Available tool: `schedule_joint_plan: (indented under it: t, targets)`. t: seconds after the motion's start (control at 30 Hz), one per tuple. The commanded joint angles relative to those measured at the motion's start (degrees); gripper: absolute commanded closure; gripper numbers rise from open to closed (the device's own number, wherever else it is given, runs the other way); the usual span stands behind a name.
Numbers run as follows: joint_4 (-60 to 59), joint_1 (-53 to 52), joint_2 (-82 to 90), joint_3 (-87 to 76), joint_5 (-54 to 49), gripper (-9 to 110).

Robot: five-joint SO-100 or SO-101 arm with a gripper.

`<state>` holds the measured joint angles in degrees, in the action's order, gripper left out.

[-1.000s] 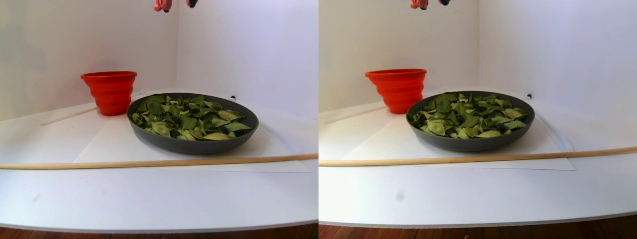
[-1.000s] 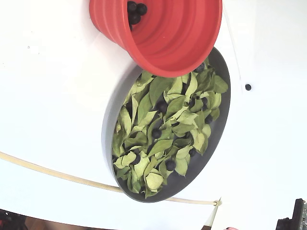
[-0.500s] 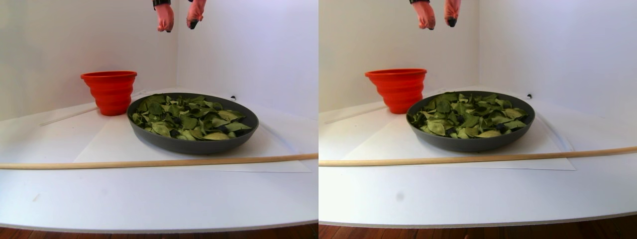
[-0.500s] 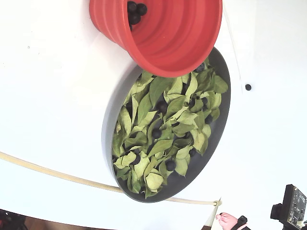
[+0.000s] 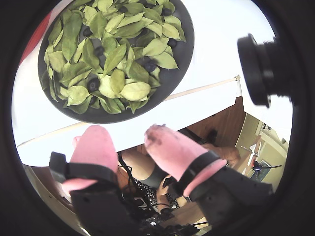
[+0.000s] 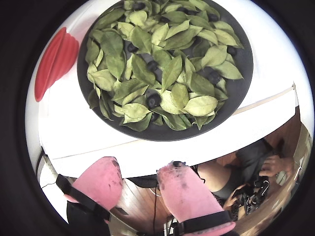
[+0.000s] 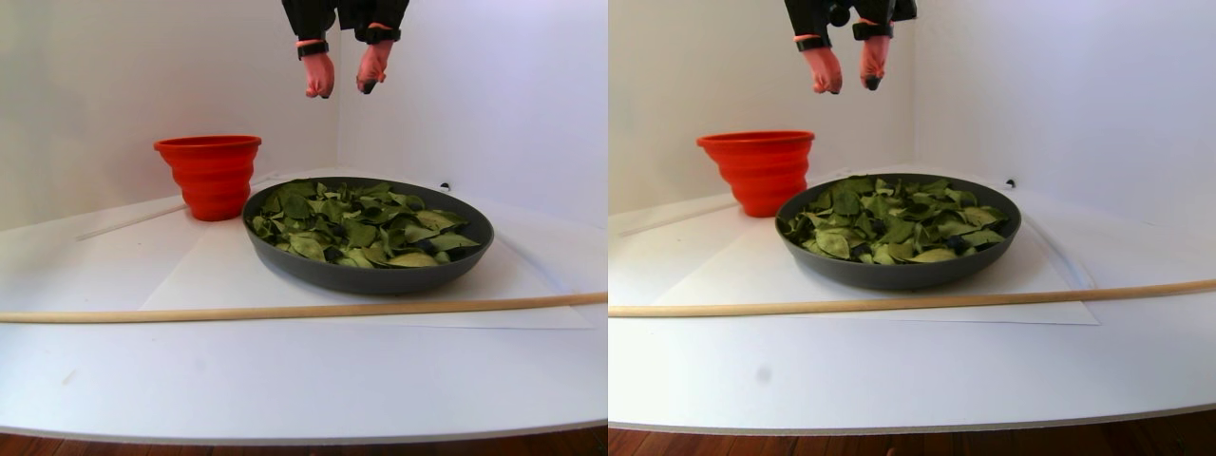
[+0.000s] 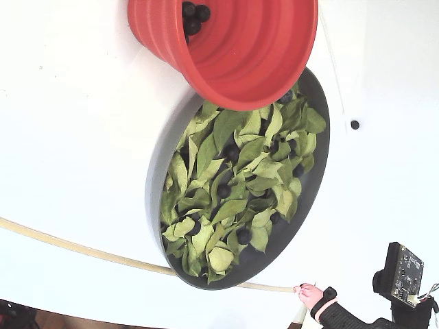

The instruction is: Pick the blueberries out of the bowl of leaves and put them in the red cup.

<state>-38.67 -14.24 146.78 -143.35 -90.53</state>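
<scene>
In a wrist view, dark blueberries (image 6: pixel 154 100) peek between green leaves (image 6: pixel 172 71) in the grey bowl (image 6: pixel 244 61), beyond the empty, parted pink-tipped gripper (image 6: pixel 142 174). In the stereo pair view, the gripper (image 7: pixel 343 88) hangs high above the bowl (image 7: pixel 370 273), right of the red cup (image 7: pixel 210 176).

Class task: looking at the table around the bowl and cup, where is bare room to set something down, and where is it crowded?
Free: the white table in front of the wooden stick. Crowded: the bowl, full of leaves with blueberries between, and the red cup right beside it.
</scene>
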Motion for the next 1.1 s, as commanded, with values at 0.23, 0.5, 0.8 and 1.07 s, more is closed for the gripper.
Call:
schedule_joint_plan:
  t: [0.23,0.5,0.8,1.07]
  targets:
    - [6.94,0.53,-6.59,2.2,-1.23,88]
    - [11.6,0.18,-10.55,2.55,-2.81,88]
    - [16.96,-0.7,-16.96,3.6,-4.13,87]
    - [22.06,-1.41,-21.53,3.87,-4.39,87]
